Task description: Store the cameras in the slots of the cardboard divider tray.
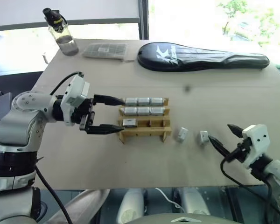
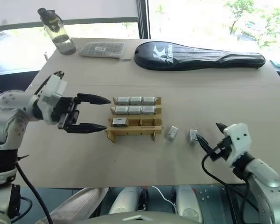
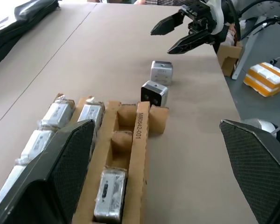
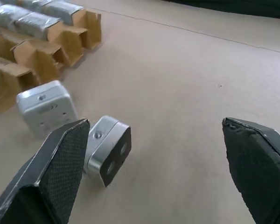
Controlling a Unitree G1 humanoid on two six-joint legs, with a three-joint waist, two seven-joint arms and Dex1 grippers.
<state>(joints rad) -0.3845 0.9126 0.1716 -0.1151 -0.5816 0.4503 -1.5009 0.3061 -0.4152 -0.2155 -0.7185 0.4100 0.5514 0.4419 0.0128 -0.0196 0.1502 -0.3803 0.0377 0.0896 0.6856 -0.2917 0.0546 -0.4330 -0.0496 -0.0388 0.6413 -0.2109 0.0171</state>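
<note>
The cardboard divider tray [image 1: 144,135] sits mid-table. Its far row holds three silver-grey cameras [image 1: 143,101], its middle row three more, and its near row one camera [image 1: 129,122] in the left slot. Two loose cameras [image 1: 180,134] [image 1: 204,137] lie on the table just right of the tray. My left gripper [image 1: 122,114] hovers at the tray's left end, open and empty, fingers pointing right. My right gripper [image 1: 219,132] is open and empty just right of the loose cameras [image 4: 107,149]. The left wrist view looks along the tray [image 3: 142,135] toward the right gripper [image 3: 169,40].
A long black racket cover [image 1: 200,56] lies along the table's far side, with a flat grey gridded packet [image 1: 105,50] and a water bottle [image 1: 60,32] to its left. The table's near edge runs just below both arms.
</note>
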